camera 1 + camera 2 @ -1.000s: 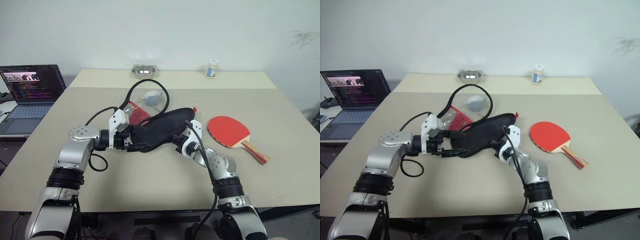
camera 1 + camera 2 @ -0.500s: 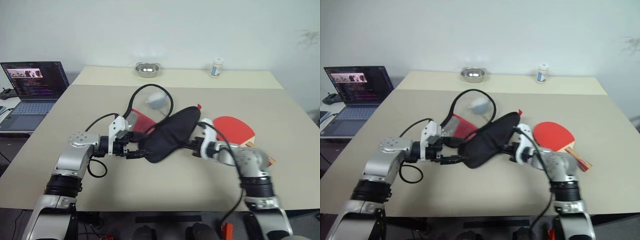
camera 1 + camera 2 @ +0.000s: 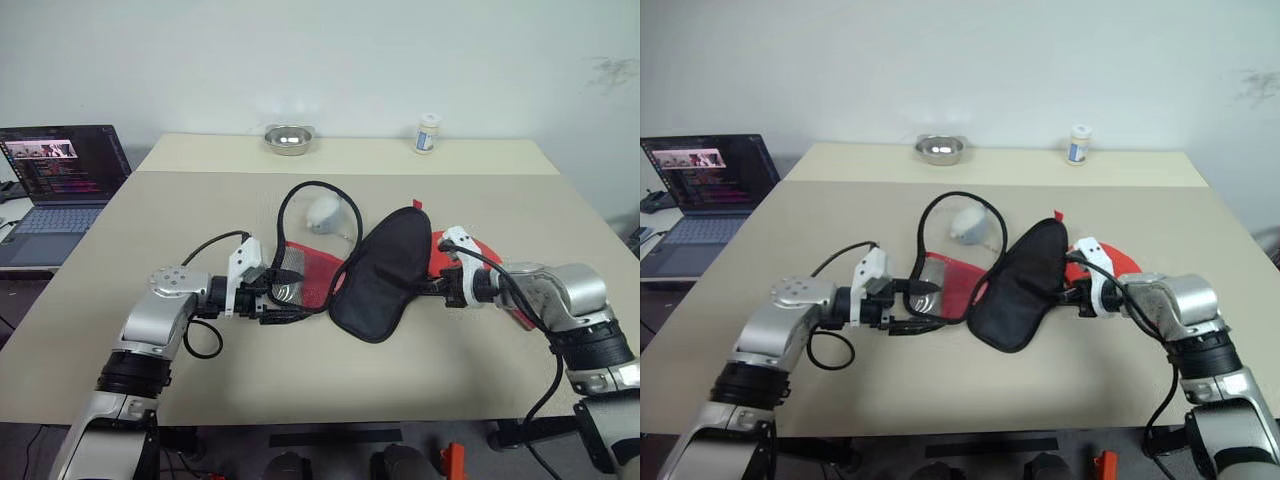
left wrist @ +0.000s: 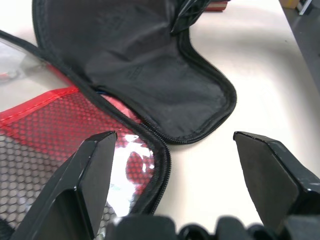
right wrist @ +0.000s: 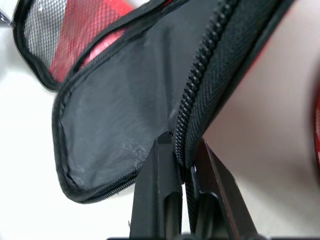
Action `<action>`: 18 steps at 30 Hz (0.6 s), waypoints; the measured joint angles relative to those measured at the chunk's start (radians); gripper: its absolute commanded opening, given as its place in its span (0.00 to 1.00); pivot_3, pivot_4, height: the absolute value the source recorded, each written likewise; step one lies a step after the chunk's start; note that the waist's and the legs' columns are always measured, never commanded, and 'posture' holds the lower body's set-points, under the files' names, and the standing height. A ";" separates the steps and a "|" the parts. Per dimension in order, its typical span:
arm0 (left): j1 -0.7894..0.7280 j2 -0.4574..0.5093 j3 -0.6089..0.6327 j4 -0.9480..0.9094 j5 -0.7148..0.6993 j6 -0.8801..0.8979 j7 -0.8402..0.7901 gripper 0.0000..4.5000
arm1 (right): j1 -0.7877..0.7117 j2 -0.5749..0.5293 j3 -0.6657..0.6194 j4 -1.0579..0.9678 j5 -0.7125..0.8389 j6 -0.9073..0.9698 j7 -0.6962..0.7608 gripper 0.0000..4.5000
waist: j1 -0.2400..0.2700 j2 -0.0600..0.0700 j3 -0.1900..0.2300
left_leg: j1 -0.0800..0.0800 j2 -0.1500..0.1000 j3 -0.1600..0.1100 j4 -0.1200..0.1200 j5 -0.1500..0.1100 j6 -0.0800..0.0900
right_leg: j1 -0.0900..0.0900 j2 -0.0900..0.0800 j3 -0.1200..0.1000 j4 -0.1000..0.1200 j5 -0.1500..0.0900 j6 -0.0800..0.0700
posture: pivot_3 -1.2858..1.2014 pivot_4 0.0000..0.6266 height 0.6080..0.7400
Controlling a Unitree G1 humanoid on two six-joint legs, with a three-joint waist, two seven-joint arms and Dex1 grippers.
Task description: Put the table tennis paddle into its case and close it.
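Beige worktop (image 3: 200, 390) carries the case (image 3: 385, 275), unzipped and spread between the two arms. Seen from the head, the paddle (image 3: 1110, 255) peeks out red just behind the right gripper (image 3: 432, 287). From the right wrist, its jaws are clamped together on the black flap's zipper edge. From the left wrist, the left gripper (image 4: 172, 165) has its jaws wide apart, with the red mesh half under one finger (image 4: 92, 175). Both forearms reach inward, nearly level.
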 measured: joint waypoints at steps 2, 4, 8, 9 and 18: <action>0.001 -0.003 -0.005 -0.001 0.000 -0.002 -0.002 0.91 | -0.064 0.005 0.053 0.079 -0.066 -0.074 0.051 0.01 | -0.001 0.000 0.000 | 0.000 0.000 0.000 0.000 0.000 0.000 | 0.000 0.000 0.000 0.000 0.000 0.000 | 0.52 0.24 1.00; 0.001 -0.008 -0.008 -0.001 0.000 -0.005 -0.006 0.91 | -0.123 0.022 0.084 0.147 -0.125 -0.144 0.082 0.01 | 0.000 0.000 0.000 | 0.000 0.000 0.000 0.000 0.000 0.000 | 0.000 0.000 0.000 0.000 0.000 0.000 | 0.52 0.24 1.00; 0.001 -0.010 -0.016 0.001 0.001 -0.020 -0.012 0.91 | -0.196 0.068 0.113 0.276 -0.215 -0.255 0.131 0.12 | 0.001 0.000 0.001 | -0.001 0.000 0.000 0.000 0.000 0.000 | -0.001 0.000 0.000 0.000 0.000 0.000 | 0.52 0.24 1.00; 0.001 -0.010 -0.016 0.002 0.001 -0.023 -0.013 0.91 | -0.212 0.081 0.116 0.320 -0.238 -0.285 0.141 0.16 | 0.001 0.000 0.001 | -0.001 0.000 0.000 0.000 0.000 0.000 | -0.001 0.000 0.000 0.000 0.000 0.000 | 0.52 0.24 1.00; 0.004 -0.022 -0.022 -0.003 0.001 -0.020 0.007 0.91 | -0.276 0.094 0.149 0.544 -0.429 -0.506 0.209 0.88 | 0.001 0.001 0.001 | -0.001 0.000 0.000 0.000 0.000 0.000 | -0.001 -0.001 0.000 0.001 0.000 -0.001 | 0.52 0.24 1.00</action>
